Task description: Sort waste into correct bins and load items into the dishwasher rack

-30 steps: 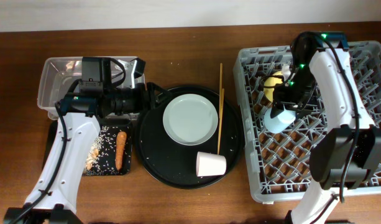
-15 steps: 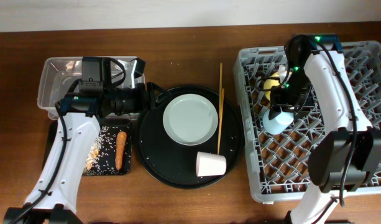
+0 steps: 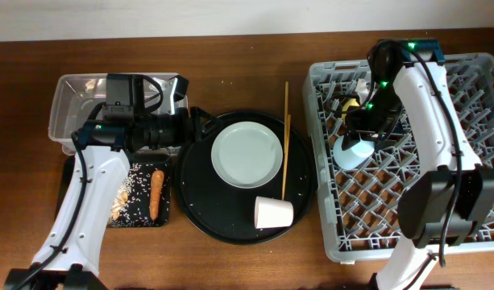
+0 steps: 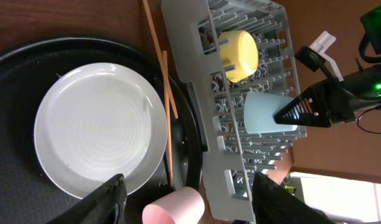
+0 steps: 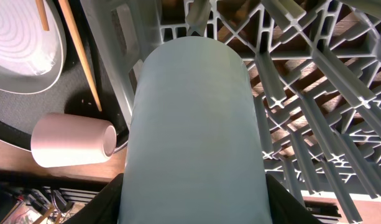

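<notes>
Careful: your right gripper (image 3: 363, 135) is clamped on the blue cup (image 3: 351, 153), low over the rack (image 3: 472, 89) by the desk's right edge. Let go tilted and it may jam crooked or knock the bowl (image 3: 353, 103). Your left gripper (image 4: 190, 199) hangs open above the plate (image 4: 97, 130).

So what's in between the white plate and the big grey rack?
The wooden chopsticks lie between the plate and the dishwasher rack, partly on the round black tray; the overhead view shows it.
</notes>
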Robot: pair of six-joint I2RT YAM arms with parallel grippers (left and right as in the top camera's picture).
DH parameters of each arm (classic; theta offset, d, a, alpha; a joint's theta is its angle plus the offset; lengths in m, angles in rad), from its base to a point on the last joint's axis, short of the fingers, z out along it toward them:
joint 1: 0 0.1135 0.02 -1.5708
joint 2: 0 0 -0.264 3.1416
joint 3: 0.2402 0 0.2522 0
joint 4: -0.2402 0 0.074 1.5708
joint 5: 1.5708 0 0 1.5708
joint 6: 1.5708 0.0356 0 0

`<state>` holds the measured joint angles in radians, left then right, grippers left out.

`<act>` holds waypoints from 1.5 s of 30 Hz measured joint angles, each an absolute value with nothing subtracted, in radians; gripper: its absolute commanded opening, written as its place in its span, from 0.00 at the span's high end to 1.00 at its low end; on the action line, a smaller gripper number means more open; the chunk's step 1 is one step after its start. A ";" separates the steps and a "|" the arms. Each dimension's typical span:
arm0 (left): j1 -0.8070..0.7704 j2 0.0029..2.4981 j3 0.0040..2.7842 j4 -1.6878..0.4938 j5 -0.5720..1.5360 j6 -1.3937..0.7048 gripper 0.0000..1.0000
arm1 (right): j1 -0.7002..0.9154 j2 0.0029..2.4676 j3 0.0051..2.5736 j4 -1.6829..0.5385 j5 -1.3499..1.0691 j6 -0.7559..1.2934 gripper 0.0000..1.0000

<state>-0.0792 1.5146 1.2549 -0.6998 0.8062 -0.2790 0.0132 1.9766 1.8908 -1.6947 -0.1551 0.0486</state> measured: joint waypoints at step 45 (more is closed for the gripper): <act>-0.649 1.659 0.943 -0.578 0.539 -0.398 1.00 | 0.013 1.979 1.853 -1.687 -0.131 0.044 0.02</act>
<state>-0.6487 1.6592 0.9428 -0.5777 0.5388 -0.3977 0.0132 1.9785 1.8526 -1.6871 -0.1314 0.0444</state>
